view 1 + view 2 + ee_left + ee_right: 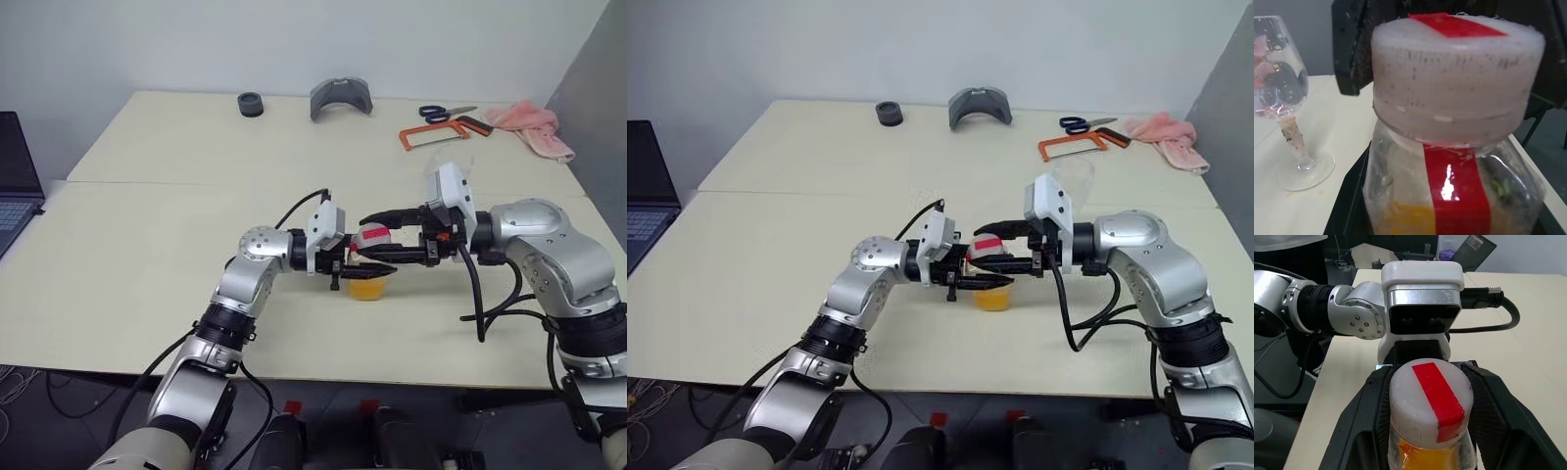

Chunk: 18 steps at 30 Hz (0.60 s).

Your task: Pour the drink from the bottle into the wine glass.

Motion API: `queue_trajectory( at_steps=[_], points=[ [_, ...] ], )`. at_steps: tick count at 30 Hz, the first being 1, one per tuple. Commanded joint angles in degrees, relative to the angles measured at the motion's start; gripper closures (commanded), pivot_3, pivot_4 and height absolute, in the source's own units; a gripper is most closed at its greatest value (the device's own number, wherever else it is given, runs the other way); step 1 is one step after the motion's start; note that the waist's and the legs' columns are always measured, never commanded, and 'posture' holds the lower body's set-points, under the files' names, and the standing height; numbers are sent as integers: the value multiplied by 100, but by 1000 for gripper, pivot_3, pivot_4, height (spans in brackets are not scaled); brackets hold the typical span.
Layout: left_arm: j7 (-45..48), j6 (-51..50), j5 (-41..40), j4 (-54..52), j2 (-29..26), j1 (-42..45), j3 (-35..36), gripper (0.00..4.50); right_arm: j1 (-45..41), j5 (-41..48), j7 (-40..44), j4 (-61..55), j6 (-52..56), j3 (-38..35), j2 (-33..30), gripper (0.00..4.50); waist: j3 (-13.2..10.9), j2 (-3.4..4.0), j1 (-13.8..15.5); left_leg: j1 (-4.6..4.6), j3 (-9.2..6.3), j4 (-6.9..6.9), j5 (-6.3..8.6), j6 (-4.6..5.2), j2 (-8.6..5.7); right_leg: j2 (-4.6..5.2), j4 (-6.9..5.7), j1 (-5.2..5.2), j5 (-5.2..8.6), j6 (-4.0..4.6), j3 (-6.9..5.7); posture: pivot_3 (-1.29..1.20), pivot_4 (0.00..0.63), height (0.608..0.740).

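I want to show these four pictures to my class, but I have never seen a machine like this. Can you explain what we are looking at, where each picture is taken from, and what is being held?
This is a two-armed robot at a pale table. The two wide pictures come from cameras in its head, looking down over its arms. The two close pictures come from cameras on its wrists.

The left claw is shut on a small clear bottle with orange drink at the bottom. The right claw sits around the bottle's white cap, which has a red strip; the cap is still on.

The left wrist picture shows a wine glass standing nearby, with no drink in it.

At the table's far side lie a hacksaw, scissors, a pink cloth, a black ring and a grey curved part.
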<state>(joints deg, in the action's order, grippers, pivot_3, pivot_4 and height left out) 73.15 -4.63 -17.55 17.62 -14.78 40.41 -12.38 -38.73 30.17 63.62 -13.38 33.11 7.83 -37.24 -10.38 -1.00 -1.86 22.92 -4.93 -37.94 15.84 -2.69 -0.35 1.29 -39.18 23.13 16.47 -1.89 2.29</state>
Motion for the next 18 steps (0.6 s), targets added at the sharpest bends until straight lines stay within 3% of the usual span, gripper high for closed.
queue_trajectory(
  at_steps=[1, 5, 9, 13, 18],
  points=[
    [-316, 21, 16, -149, 23, 52, 153, 2805, 206, 262, -255, -497, 51, -390, 50, 1611, 0, 0, 6, 0, 0, -1, 0, 0, 0, 4, 0, 0, -1, -1, 2, 0, 150, 740],
    [-600, 139, 120, -16, 108, 62, 180, 2805, 973, 390, -1330, -1502, 268, -1098, 173, 202, 0, 0, 28, 5, -7, -3, 0, 0, -1, 11, -1, 1, -1, -2, 2, 0, 150, 740],
    [-867, 376, 290, 239, 210, 147, 194, 2805, 1784, 253, -2770, -2677, 637, -1245, 688, 154, 1, 0, 29, 5, -15, -1, 0, -1, -1, 10, -3, 2, -1, -2, 1, 0, 150, 740],
    [-1021, 550, 356, 518, 356, 305, 231, 2805, 2344, -815, -4506, -3248, 508, -509, 1682, 154, 3, 1, 6, -3, -7, -6, -1, -2, -4, 6, -24, 5, 0, -3, 8, 0, 150, 740],
    [-1023, 678, 384, 765, 477, 436, 223, 2805, 2540, -1832, -5304, -3116, 240, 260, 2171, 154, 3, 1, -3, -9, 3, -10, -7, -12, -11, -8, -35, 10, 0, -3, 15, 0, 150, 740]
  ],
)
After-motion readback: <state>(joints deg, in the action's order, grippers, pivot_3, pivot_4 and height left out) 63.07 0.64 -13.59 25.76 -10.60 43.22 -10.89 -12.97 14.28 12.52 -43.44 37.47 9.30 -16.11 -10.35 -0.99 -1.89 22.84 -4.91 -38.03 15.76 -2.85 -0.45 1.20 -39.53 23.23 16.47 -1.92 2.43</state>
